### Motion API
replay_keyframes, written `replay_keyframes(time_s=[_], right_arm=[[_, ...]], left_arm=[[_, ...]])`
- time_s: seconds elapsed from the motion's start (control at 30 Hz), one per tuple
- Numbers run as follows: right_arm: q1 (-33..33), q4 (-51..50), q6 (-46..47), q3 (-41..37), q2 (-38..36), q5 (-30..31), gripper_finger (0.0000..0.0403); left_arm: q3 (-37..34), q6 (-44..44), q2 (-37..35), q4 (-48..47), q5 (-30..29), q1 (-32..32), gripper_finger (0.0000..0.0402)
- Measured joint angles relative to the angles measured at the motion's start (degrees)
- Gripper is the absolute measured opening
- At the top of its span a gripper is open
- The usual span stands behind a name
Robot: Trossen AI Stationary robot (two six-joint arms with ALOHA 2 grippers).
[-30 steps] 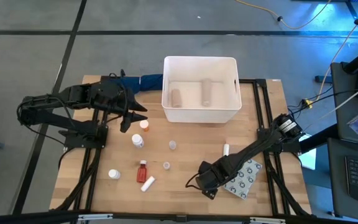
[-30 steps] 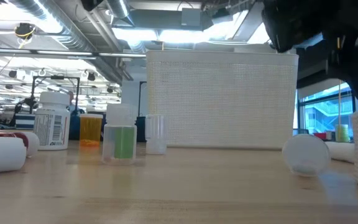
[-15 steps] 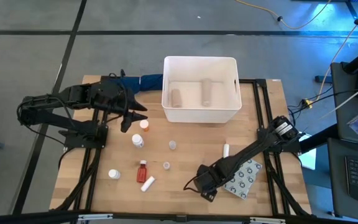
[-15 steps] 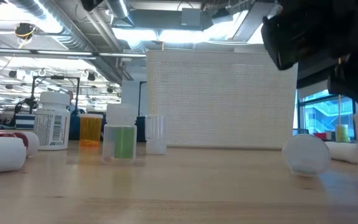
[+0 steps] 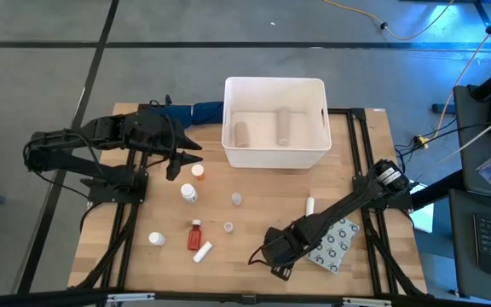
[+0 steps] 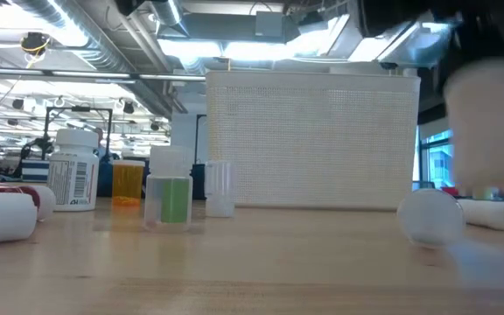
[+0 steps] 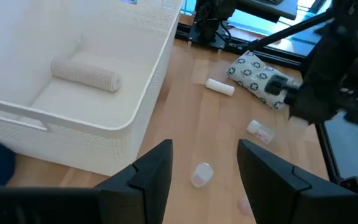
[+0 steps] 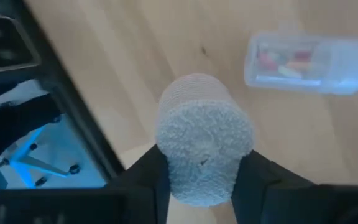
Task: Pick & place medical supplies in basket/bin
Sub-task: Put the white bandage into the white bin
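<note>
The right hand [image 8: 197,180] has its fingers closed around a white gauze roll [image 8: 202,146], just above the surface [image 8: 135,68]. The left hand [image 7: 204,165], half open and empty, hovers beside the white bin [image 7: 135,93].

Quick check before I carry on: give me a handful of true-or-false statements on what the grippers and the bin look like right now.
1. The right gripper is clamped on a white gauze roll. True.
2. The white bin is empty. False: two rolls lie inside it.
3. The left gripper holds the orange-capped bottle. False: its fingers are apart with nothing between them, and the bottle stands on the table.
4. The grey dotted packet lies on the table beside the right arm. True.
5. The red bottle is already in the bin. False: it lies on the table, near the front edge.
</note>
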Motion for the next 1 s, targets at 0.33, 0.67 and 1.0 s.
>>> replay_keyframes(time_s=[0.33,0.67,1.0], right_arm=[[-4.48,-21.81,-8.47,23.63,-0.04,8.44,0.0114],[-16.96,-31.22,-17.56,48.93,-0.23,21.81,0.0114],[-38.61,-29.57,-27.64,47.14,-2.49,22.93,0.0114]], left_arm=[[0.0,2.47,-0.52,0.01,0.02,0.01,0.0173],[0.02,4.21,-4.92,0.04,-2.66,0.01,0.0173],[0.04,5.59,-6.47,0.16,-10.26,0.02,0.0173]])
